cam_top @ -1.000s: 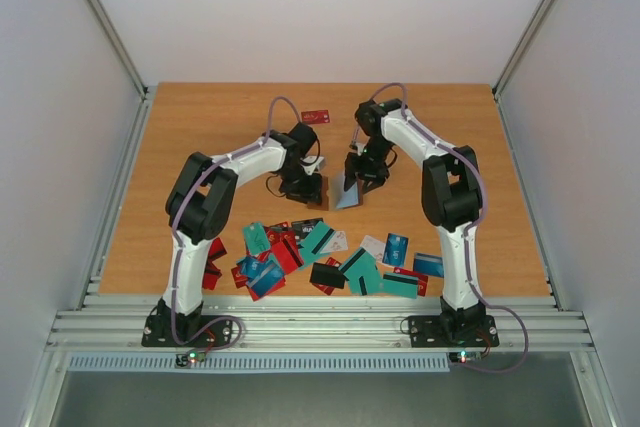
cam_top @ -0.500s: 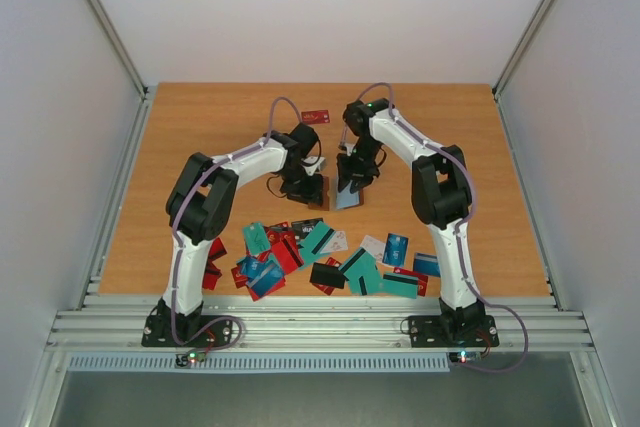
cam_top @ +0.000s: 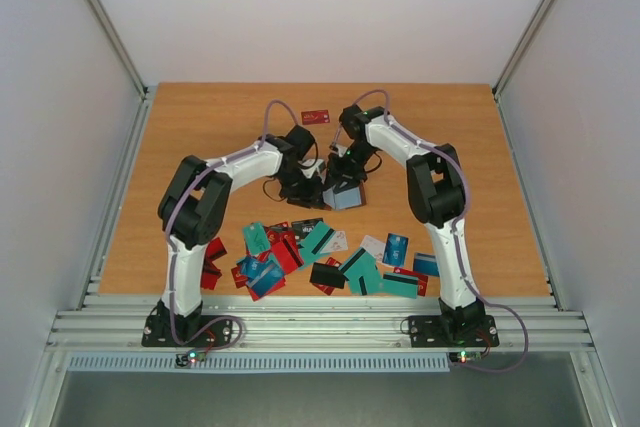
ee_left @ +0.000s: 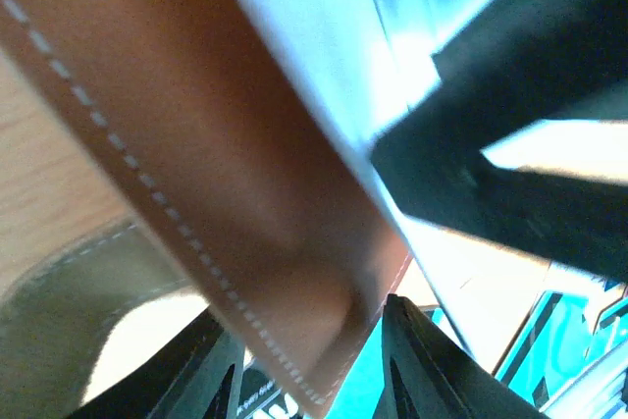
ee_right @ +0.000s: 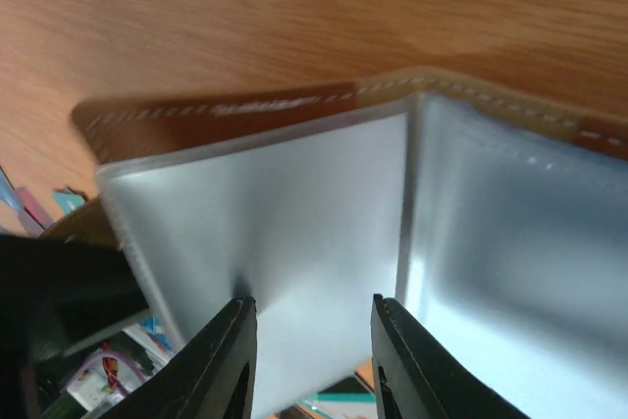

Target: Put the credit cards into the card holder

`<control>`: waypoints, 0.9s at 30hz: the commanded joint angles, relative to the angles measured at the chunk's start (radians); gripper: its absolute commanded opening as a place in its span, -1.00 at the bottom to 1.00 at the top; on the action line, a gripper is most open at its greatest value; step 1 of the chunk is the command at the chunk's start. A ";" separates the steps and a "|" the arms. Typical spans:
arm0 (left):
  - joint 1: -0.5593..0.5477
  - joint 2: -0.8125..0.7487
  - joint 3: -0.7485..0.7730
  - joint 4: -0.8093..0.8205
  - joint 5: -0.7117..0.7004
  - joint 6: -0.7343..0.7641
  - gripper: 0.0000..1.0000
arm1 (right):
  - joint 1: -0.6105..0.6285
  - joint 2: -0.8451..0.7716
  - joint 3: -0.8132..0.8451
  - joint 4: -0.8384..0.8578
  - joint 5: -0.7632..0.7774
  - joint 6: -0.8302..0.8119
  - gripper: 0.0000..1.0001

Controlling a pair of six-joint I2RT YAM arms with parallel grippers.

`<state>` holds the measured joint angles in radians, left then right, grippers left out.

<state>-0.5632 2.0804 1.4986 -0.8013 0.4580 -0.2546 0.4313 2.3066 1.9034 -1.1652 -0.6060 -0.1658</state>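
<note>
The card holder (cam_top: 343, 197) stands open in the middle of the table, brown outside and greyish inside. My left gripper (cam_top: 307, 185) is at its left side, shut on a brown stitched flap (ee_left: 226, 144), whose corner sits between the jaws (ee_left: 312, 365). My right gripper (cam_top: 346, 171) is over the holder from the right, partly closed, with its fingertips against the grey inner sleeve (ee_right: 294, 213) and the brown edge (ee_right: 245, 105) above. The credit cards (cam_top: 320, 252) lie in a loose heap of teal, red, blue, black and white near the front edge.
One red card (cam_top: 316, 116) lies alone at the back of the table. A teal card (ee_left: 564, 326) shows past the holder in the left wrist view. The two arms bend toward each other, their wrists almost touching over the holder.
My right gripper has moved left and closed in on the card holder and the left gripper. The left gripper has stayed at the holder, which has shifted slightly.
</note>
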 commanded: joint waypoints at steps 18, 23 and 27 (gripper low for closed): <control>0.008 -0.279 -0.112 0.042 -0.009 0.003 -0.17 | 0.007 0.083 -0.054 0.142 -0.052 0.075 -0.31; 0.008 -0.206 -0.093 0.143 0.084 -0.038 -0.18 | 0.007 0.075 -0.073 0.162 -0.068 0.085 -0.29; 0.009 -0.128 -0.074 0.197 0.121 -0.064 -0.19 | 0.007 0.052 -0.096 0.178 -0.084 0.088 -0.29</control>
<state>-0.5533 1.8763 1.3956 -0.7033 0.5102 -0.2844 0.4316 2.3585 1.8477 -1.0271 -0.7082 -0.0925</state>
